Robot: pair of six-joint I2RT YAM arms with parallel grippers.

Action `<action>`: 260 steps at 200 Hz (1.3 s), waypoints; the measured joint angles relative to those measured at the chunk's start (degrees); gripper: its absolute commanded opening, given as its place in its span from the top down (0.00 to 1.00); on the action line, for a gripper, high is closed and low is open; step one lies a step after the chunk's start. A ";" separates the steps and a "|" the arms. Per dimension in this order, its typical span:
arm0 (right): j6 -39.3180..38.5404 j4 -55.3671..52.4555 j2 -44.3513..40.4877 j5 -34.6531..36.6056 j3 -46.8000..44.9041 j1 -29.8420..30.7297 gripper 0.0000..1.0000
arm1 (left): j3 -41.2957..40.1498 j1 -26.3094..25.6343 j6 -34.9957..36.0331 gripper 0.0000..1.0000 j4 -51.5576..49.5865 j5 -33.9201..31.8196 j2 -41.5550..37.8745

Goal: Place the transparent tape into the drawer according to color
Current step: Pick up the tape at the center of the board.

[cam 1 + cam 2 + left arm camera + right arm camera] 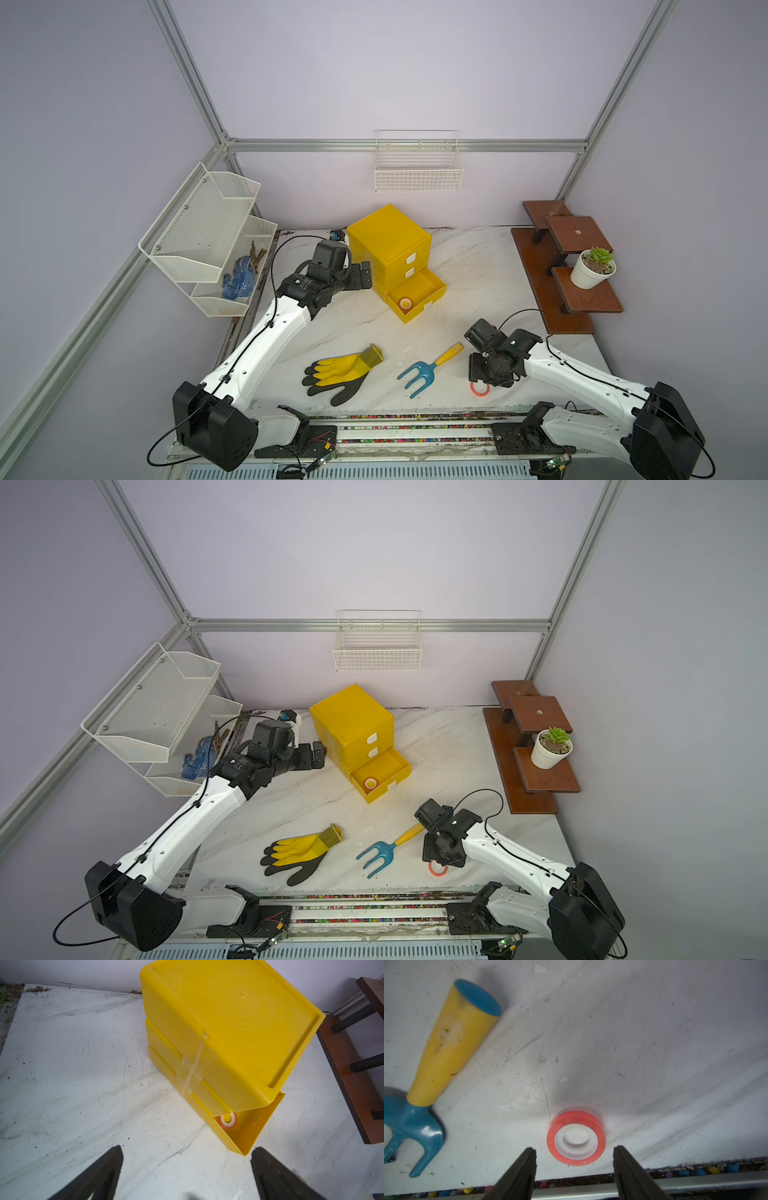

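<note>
A red-orange roll of transparent tape with a white core lies flat near the table's front edge. My right gripper hangs just over it, open, with its fingertips on either side of the roll's near half. The yellow cabinet stands at the back middle. Its bottom drawer is pulled out and holds another red-orange tape roll, also seen in the left wrist view. The upper two drawers are shut. My left gripper is open and empty beside the cabinet's left wall.
A yellow-black glove and a blue hand rake with a yellow handle lie left of the loose roll. A wooden step shelf with a potted plant stands right. A white mesh rack is at left, a wire basket on the back wall.
</note>
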 measured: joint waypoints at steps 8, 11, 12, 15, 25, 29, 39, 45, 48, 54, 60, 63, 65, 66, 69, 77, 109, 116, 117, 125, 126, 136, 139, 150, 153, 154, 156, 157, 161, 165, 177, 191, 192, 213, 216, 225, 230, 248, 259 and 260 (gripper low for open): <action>0.11 0.04 0.35 -0.37 -0.31 0.00 0.35 | 0.00 0.00 0.00 0.00 0.07 0.02 0.00; 0.17 0.07 0.50 -0.52 -0.37 0.00 0.35 | 0.00 0.00 0.00 0.00 0.09 0.02 0.00; 0.17 0.09 0.55 -0.55 -0.42 0.00 0.35 | 0.00 0.00 0.00 0.00 0.11 0.02 0.00; 0.20 0.09 0.70 -0.72 -0.48 0.00 0.35 | 0.00 0.00 0.00 0.00 0.15 0.04 0.00; 0.31 0.22 1.27 -1.09 -0.74 0.00 0.35 | 0.00 0.00 0.00 0.00 0.22 0.07 0.00; 0.37 0.24 1.55 -1.22 -0.83 0.00 0.35 | 0.00 0.00 0.00 0.00 0.22 0.09 0.00; 0.42 0.39 2.01 -1.38 -0.98 0.00 0.35 | 0.00 0.00 0.00 0.00 0.24 0.11 0.00; 0.42 0.55 2.21 -1.42 -1.11 0.00 0.35 | 0.00 0.00 0.00 0.00 0.26 0.11 0.00; 0.42 0.59 2.27 -1.42 -1.16 0.00 0.35 | 0.00 0.00 0.00 0.00 0.24 0.11 0.00; 0.42 0.74 2.34 -1.55 -1.27 0.00 0.35 | 0.00 0.00 0.00 0.00 0.24 0.13 0.00; 0.42 0.92 2.36 -1.60 -1.36 0.00 0.35 | 0.00 0.00 0.00 0.00 0.24 0.13 0.00; 0.42 0.96 2.36 -1.62 -1.38 0.00 0.35 | 0.00 0.00 0.02 0.00 0.24 0.13 0.00; 0.42 0.98 2.36 -1.62 -1.40 0.00 0.35 | 0.00 0.00 0.02 0.00 0.24 0.13 0.00; 0.42 1.01 2.36 -1.62 -1.40 0.00 0.35 | 0.00 0.00 0.00 0.00 0.24 0.13 0.00; 0.42 1.09 2.36 -1.60 -1.42 0.00 0.35 | 0.00 0.00 0.02 0.00 0.26 0.13 0.00; 0.42 1.27 2.36 -1.62 -1.49 0.00 0.35 | 0.00 0.00 0.02 0.00 0.24 0.13 0.00; 0.42 2.75 2.73 -1.86 -2.03 0.00 0.30 | 0.00 0.00 0.02 0.00 0.24 0.15 0.00; 0.44 3.02 2.82 -2.08 -2.27 0.00 0.30 | 0.00 0.00 0.02 0.00 0.26 0.15 0.00; 0.42 3.02 2.84 -2.12 -2.29 0.00 0.30 | 0.00 0.00 0.02 0.00 0.26 0.15 0.00; 0.42 3.37 3.04 -2.40 -2.62 0.00 0.30 | 0.00 0.00 0.02 0.00 0.26 0.15 0.00; 0.42 3.41 3.06 -2.43 -2.67 0.00 0.30 | 0.00 0.00 0.02 0.00 0.26 0.15 0.00; 0.42 4.00 3.32 -2.69 -3.19 0.00 0.30 | 0.00 0.00 0.02 0.00 0.26 0.15 0.00; 0.42 4.13 3.41 -2.69 -3.34 0.00 0.30 | 0.00 0.00 0.02 0.00 0.26 0.15 0.00; 0.42 4.48 3.80 -2.78 -3.91 0.00 0.30 | 0.00 0.00 0.02 0.00 0.26 0.15 0.00; 0.42 4.59 3.89 -2.80 -4.09 0.00 0.30 | 0.00 0.00 0.02 0.00 0.26 0.15 0.00; 0.42 4.61 3.91 -2.80 -4.13 0.00 0.30 | 0.00 0.00 0.02 0.00 0.26 0.15 0.00; 0.42 4.59 3.98 -2.78 -4.24 0.00 0.30 | 0.00 0.00 0.02 0.00 0.24 0.15 0.00; 0.42 4.61 4.00 -2.80 -4.24 0.00 0.30 | 0.00 0.00 0.02 0.00 0.24 0.15 0.00; 0.42 4.57 4.02 -2.80 -4.26 0.00 0.30 | 0.00 0.00 0.02 0.00 0.26 0.15 0.00; 0.42 4.59 4.04 -2.82 -4.28 0.00 0.31 | 0.00 0.00 0.02 0.00 0.26 0.15 0.00; 0.48 4.63 4.11 -2.89 -4.33 0.00 0.32 | 0.00 0.00 0.02 0.00 0.26 0.15 0.00; 0.59 4.66 4.22 -2.93 -4.33 0.00 0.32 | 0.00 0.00 0.02 0.00 0.26 0.15 0.00; 0.59 4.66 4.24 -2.93 -4.33 0.00 0.35 | 0.00 0.00 0.02 0.00 0.26 0.15 0.00; 0.52 4.68 4.70 -2.91 -4.07 0.00 0.42 | 0.00 0.00 0.02 0.00 0.26 0.15 0.00; 0.50 4.70 4.79 -2.93 -4.04 0.00 0.43 | 0.00 0.00 0.02 0.00 0.24 0.15 0.00; 0.17 4.72 4.92 -3.04 -3.87 0.00 0.44 | 0.00 0.00 0.02 0.00 0.26 0.15 0.02; 0.04 4.76 4.94 -3.10 -3.85 0.00 0.45 | 0.00 0.00 0.00 0.00 0.24 0.15 0.04; -0.55 4.92 5.20 -3.21 -3.63 0.00 0.47 | 0.00 0.00 0.02 0.00 0.26 0.15 0.11; -0.98 5.46 5.35 -3.43 -3.30 0.00 0.48 | 0.00 0.00 0.02 0.00 0.26 0.15 0.13; -1.03 5.51 5.35 -3.48 -3.28 0.00 0.48 | 0.00 0.00 0.02 0.00 0.24 0.15 0.13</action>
